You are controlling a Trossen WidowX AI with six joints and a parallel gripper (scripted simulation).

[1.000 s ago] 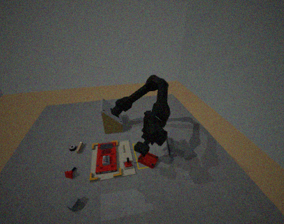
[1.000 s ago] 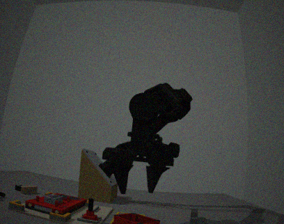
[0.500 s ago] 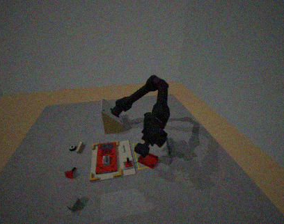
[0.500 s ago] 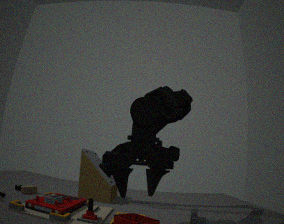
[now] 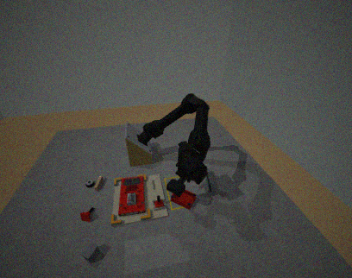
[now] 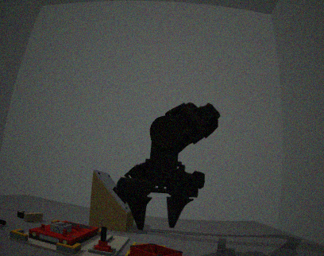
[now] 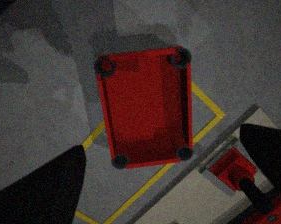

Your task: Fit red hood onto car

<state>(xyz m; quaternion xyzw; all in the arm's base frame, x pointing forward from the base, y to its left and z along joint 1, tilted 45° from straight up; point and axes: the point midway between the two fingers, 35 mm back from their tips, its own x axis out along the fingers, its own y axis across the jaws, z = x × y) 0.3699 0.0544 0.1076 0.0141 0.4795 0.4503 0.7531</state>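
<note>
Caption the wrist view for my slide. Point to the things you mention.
Open claw (image 6: 156,228) (image 7: 163,142) above the red hood (image 5: 183,199) (image 6: 154,250) (image 7: 137,107), its hollow side up, askew across a yellow outline (image 5: 179,209) (image 7: 139,197).

The hood (image 5: 184,199) (image 6: 152,250) (image 7: 141,100) lies beside the jig (image 5: 160,183) (image 6: 121,241) (image 7: 178,205), with the chassis (image 5: 132,196) (image 6: 67,233) in the jig.

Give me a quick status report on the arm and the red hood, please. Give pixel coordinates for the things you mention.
Black two-finger claw (image 6: 156,228) open and empty, above the table. Red boxy hood shell (image 5: 184,199) (image 7: 143,107) lying open side up, off the chassis. Nothing visible between claw and hood.
</note>
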